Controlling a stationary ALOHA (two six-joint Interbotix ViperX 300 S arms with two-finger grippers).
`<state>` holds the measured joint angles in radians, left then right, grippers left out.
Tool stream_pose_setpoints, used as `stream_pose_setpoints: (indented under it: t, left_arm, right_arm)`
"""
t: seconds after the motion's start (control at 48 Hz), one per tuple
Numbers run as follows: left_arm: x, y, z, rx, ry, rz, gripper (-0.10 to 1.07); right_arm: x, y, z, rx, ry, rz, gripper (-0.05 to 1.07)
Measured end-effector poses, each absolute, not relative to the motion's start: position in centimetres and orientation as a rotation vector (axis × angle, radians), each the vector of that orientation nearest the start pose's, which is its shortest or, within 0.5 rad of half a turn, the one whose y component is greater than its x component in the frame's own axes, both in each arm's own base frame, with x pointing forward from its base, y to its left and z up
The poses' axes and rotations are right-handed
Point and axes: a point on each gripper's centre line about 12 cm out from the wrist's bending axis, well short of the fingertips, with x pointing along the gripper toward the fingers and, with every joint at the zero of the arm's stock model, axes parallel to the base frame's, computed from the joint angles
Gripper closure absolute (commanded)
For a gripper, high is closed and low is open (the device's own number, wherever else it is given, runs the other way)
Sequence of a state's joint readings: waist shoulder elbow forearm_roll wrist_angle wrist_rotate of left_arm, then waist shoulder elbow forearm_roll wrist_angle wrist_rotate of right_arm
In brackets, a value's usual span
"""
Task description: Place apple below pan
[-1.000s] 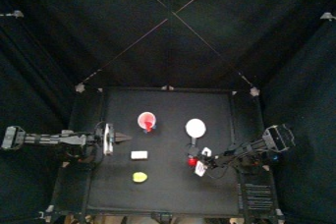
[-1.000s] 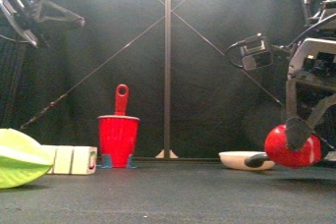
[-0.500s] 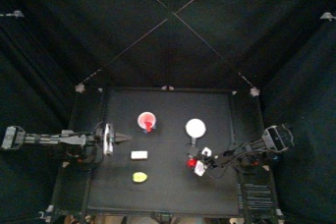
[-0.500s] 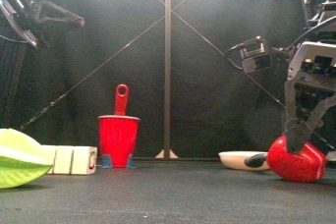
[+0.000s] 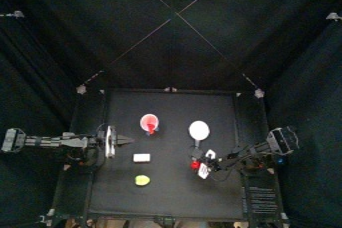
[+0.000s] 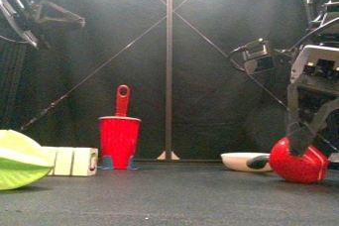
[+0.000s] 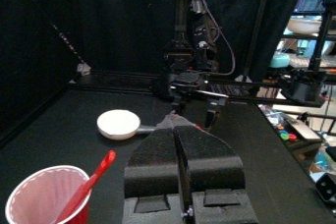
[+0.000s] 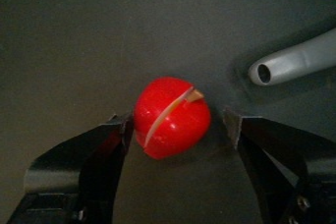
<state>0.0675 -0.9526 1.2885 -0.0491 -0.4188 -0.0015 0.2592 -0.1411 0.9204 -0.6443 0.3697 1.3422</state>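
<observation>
The red apple (image 6: 298, 164) rests on the table at the right front, just in front of the white round pan (image 6: 243, 161) with its grey handle (image 8: 296, 59). In the top view the apple (image 5: 195, 164) lies right below the pan (image 5: 199, 129). My right gripper (image 8: 178, 128) stands over the apple (image 8: 172, 118) with a jaw on each side, open, and a thin gap shows beside the fruit. It also shows in the front view (image 6: 310, 139). My left gripper (image 7: 182, 132) is shut and empty, held high at the table's left side (image 5: 111, 142).
A red cup (image 6: 119, 141) with a red stick in it (image 5: 150, 124) stands left of the pan. A white block (image 6: 73, 161) and a yellow-green round thing (image 6: 19, 161) lie at the front left. Black curtains close in all sides but the front.
One second ago the right gripper held the apple slightly above the table. It released it onto the surface; since half a second ago almost nothing has moved. The left arm stayed still.
</observation>
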Motion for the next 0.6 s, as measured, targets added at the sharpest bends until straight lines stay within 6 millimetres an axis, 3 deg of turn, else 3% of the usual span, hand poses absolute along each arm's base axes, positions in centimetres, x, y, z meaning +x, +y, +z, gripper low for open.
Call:
stream_pose_setpoints:
  t: [0.604]
  left_arm:
    - [19.05,1.52,26.03,-0.044,-0.084,0.085,1.00]
  right_arm:
    - [28.49,4.95,12.29,0.413,0.990,-0.340,0.01]
